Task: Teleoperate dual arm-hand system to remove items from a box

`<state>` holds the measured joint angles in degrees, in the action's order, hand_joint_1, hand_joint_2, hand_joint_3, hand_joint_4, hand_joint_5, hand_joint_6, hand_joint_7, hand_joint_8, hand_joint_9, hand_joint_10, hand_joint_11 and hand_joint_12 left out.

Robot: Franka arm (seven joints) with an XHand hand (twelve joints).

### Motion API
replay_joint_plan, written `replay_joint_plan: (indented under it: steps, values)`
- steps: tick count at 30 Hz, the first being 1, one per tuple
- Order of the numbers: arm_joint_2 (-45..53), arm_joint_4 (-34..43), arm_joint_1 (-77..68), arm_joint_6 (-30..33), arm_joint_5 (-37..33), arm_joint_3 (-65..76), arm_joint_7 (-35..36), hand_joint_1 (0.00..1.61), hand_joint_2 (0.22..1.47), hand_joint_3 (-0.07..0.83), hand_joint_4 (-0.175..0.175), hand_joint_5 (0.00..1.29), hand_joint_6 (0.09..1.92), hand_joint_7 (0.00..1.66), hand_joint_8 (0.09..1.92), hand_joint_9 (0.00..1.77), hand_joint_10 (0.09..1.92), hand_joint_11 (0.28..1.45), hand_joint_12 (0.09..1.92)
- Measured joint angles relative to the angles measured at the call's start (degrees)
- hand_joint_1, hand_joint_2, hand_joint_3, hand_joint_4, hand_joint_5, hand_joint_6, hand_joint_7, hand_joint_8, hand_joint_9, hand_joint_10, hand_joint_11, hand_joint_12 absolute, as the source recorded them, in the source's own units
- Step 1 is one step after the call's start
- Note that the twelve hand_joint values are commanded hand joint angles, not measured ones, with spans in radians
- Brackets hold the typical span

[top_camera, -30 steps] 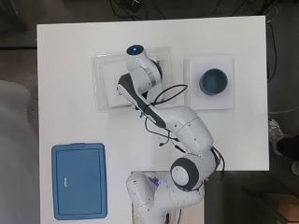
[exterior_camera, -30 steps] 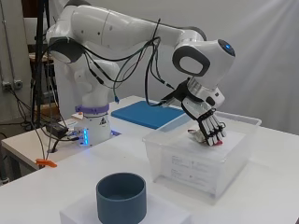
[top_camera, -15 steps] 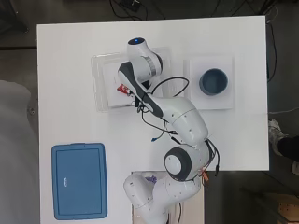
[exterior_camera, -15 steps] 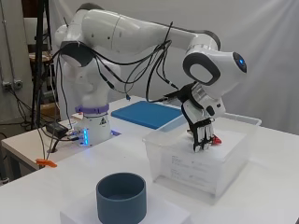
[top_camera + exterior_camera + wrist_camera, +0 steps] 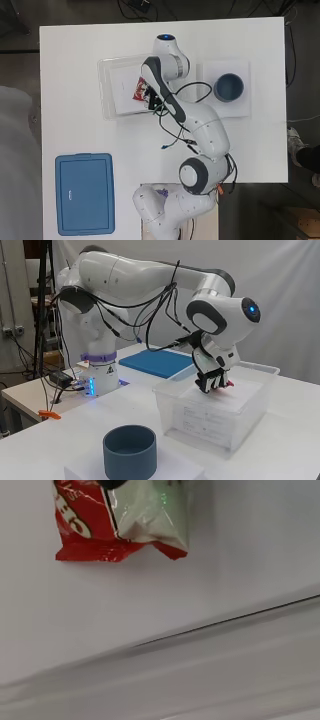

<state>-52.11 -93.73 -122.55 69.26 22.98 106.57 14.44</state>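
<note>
A clear plastic box [image 5: 107, 92] stands near the middle of the table, toward the far edge, with a white printed sheet on its floor. Inside lies a red and silver snack packet [image 5: 138, 89], also showing as a red corner [image 5: 229, 384] in the side view. My hand [image 5: 212, 379] reaches down into the box from above, its dark fingers curled onto the packet. In the wrist view the packet [image 5: 115, 525] fills the upper part, with a black fingertip [image 5: 112, 483] on its top edge and a shadow beneath it.
A blue-grey cup [image 5: 228, 87] sits on a white block [image 5: 241, 108] to the right of the box, near the front in the side view [image 5: 130, 452]. A blue lid [image 5: 84, 193] lies flat at the near left, beside the arm's base.
The wrist has turned and the hand has risen a little over the red packet, which was partly hidden a second ago. The fingers have curled onto it, and it sits slightly higher than half a second ago.
</note>
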Motion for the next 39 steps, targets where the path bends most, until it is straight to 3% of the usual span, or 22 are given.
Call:
replay_joint_plan:
  steps: [5,16,28,39]
  values:
    - [0.1,-2.8,4.1,2.9,-0.6,-2.5,1.0,0.94,1.21,0.001,0.175,0.80,1.27,0.90,1.79,1.13,1.89,0.81,1.82]
    - [0.9,-8.3,13.9,6.6,3.5,-13.9,2.0,0.93,1.22,0.001,0.175,0.78,1.29,0.90,1.73,1.13,1.85,0.82,1.82]
    - [1.8,-2.5,18.5,7.0,6.2,-20.6,3.3,0.93,1.22,0.000,0.175,0.78,1.29,0.91,1.78,1.15,1.89,0.83,1.84]
    - [2.7,1.4,22.8,6.7,10.0,-20.2,1.7,0.93,1.22,0.000,0.175,0.78,1.29,0.86,1.64,1.08,1.82,0.74,1.76]
